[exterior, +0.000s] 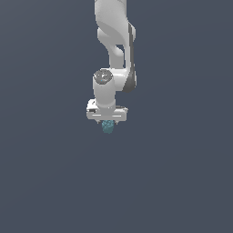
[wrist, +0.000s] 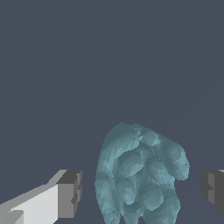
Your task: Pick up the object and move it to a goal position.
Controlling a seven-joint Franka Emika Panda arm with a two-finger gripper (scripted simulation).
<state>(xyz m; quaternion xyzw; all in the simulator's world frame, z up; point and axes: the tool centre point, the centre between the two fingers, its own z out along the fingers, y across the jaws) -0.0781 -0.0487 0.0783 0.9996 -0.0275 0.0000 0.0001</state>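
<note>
**White arm poised over a teal lump, claw spread to either side**

A flat, dark grey-blue ground point(exterior: 45, 182) fills both views, unmarked and evenly lit; whether it is a worktop cannot be told. Down from the top edge of the exterior view comes the white robot arm point(exterior: 113, 41), its jointed segments stacked one over another and ending in a broad wrist. Below the wrist sits the claw point(exterior: 107, 122), its pale crossbar lying level.

From the wrist view, the claw point(wrist: 142, 188) stands open: a grey fingertip point(wrist: 70, 192) shows on one side and a second at the far edge of the picture, each with a clear gap of ground between it and the lump. Neither tip touches it, and nothing is held.

The lump point(exterior: 108, 127) is teal-blue, knobbly like a cluster of berries, and narrower than the claw. In the exterior view it peeks out directly beneath the crossbar's middle. In the wrist view the lump point(wrist: 140, 175) sits between the two tips, a little nearer the far-edge tip.
</note>
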